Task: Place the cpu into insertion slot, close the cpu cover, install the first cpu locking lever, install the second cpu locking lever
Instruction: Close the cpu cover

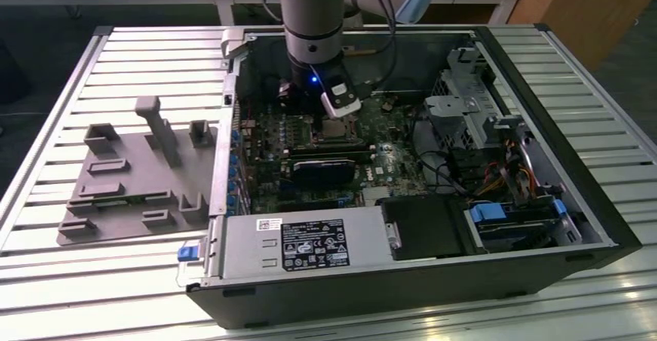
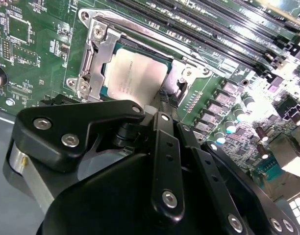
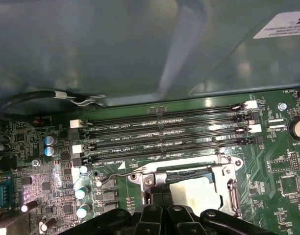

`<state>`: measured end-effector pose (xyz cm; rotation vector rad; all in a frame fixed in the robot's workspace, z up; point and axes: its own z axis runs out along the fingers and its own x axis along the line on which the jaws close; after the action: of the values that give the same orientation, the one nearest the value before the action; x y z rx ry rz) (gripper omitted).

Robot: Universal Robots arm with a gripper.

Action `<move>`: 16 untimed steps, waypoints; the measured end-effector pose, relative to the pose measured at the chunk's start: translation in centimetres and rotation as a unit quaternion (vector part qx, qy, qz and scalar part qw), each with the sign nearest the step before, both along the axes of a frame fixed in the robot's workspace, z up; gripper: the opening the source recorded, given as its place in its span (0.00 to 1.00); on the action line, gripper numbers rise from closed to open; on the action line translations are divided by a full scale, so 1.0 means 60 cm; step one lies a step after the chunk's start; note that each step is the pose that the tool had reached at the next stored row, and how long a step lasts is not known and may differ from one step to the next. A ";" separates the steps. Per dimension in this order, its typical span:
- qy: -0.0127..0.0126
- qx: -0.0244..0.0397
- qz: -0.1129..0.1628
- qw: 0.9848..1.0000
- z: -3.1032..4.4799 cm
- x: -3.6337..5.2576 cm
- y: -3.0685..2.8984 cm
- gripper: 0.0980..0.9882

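Observation:
The cpu, a square chip with a silver-grey top, lies seated in the insertion slot on the green motherboard inside the open computer case. It also shows as the cpu and the cpu. The silver cpu cover lies flat around the chip as a frame. A thin wire locking lever runs along the socket's side nearest the memory slots, its hooked end sticking out past the corner. My gripper hovers at the socket's edge, fingers shut together, with nothing visible between them. In the exterior view the gripper hangs just above the chip.
Long black memory slots run beside the socket. A dark card sits in front of it, a power supply at the case front, drive bays and cables on the exterior view's right. A grey fixture tray lies on the slatted table.

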<state>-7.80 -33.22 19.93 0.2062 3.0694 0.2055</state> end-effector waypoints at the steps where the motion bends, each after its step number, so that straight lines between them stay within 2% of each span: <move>1: 0.000 0.000 0.000 1.000 0.000 0.001 0.0000 0.00; 12: 0.000 0.002 0.001 1.000 0.008 0.001 0.0001 0.00; 15: 0.000 0.013 0.001 1.000 0.008 0.001 0.0001 0.00; 16: 0.000 0.015 0.001 1.000 0.008 0.001 0.0001 0.00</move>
<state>-7.75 -33.22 20.44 0.2060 3.0679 0.2508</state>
